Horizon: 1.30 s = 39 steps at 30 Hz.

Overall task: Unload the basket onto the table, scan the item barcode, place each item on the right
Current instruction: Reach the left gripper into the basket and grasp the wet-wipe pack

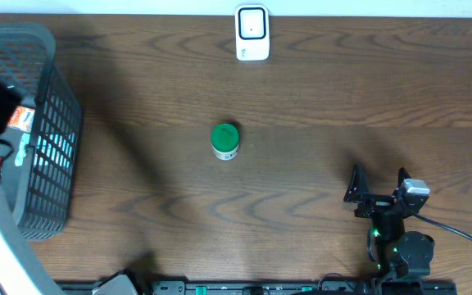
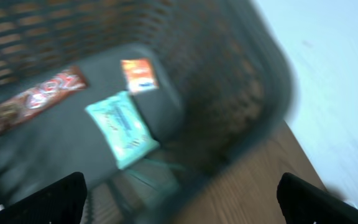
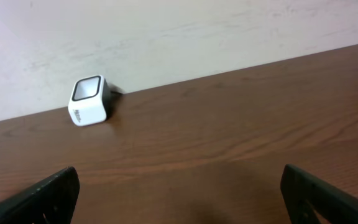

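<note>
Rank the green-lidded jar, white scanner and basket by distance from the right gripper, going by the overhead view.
From the right gripper, which is open at the near right of the table:
1. green-lidded jar, mid-table, left of the gripper.
2. white scanner, at the far edge, centre.
3. basket, at the far left end of the table, clearly the farthest.

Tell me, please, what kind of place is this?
Probably a mock shop checkout on a wooden table: a white barcode scanner at the far edge, a dark plastic basket holding snack packets on the left, and a green-lidded jar in the middle.
</note>
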Motion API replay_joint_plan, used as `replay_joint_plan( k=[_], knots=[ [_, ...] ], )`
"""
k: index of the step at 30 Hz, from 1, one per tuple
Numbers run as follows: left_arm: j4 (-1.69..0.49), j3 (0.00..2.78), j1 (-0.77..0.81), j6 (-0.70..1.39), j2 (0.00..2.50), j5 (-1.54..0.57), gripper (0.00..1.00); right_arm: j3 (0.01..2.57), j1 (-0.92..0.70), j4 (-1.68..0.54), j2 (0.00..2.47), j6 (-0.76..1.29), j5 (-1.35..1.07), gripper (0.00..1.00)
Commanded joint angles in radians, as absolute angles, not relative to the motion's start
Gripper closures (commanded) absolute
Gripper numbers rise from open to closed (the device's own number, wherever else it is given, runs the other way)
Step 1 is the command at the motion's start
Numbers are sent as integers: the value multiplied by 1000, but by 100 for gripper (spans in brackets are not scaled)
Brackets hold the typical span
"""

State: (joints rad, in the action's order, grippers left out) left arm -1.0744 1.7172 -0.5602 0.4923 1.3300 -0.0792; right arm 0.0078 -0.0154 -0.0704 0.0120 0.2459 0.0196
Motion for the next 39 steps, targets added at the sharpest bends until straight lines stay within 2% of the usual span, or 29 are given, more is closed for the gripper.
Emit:
replay_joint_plan(
  k=[1, 8, 24, 32, 39],
  knots=[
    [-1080, 1717, -645, 472, 1398, -131, 2, 6, -20, -73, 8, 257, 28, 1],
    [-1083, 1682, -698, 476, 1562, -137, 2, 6, -20, -73, 8, 257, 28, 1],
    [-1039, 1670, -699, 578, 1973, -150, 2, 6, -20, -73, 8, 257, 28, 1],
    [-1025, 1628, -699, 569, 2040, -142, 2, 6, -20, -73, 8, 257, 28, 1],
    [-905, 1528, -699, 570, 2040, -142, 2, 6, -20, -73, 8, 257, 28, 1]
  ],
)
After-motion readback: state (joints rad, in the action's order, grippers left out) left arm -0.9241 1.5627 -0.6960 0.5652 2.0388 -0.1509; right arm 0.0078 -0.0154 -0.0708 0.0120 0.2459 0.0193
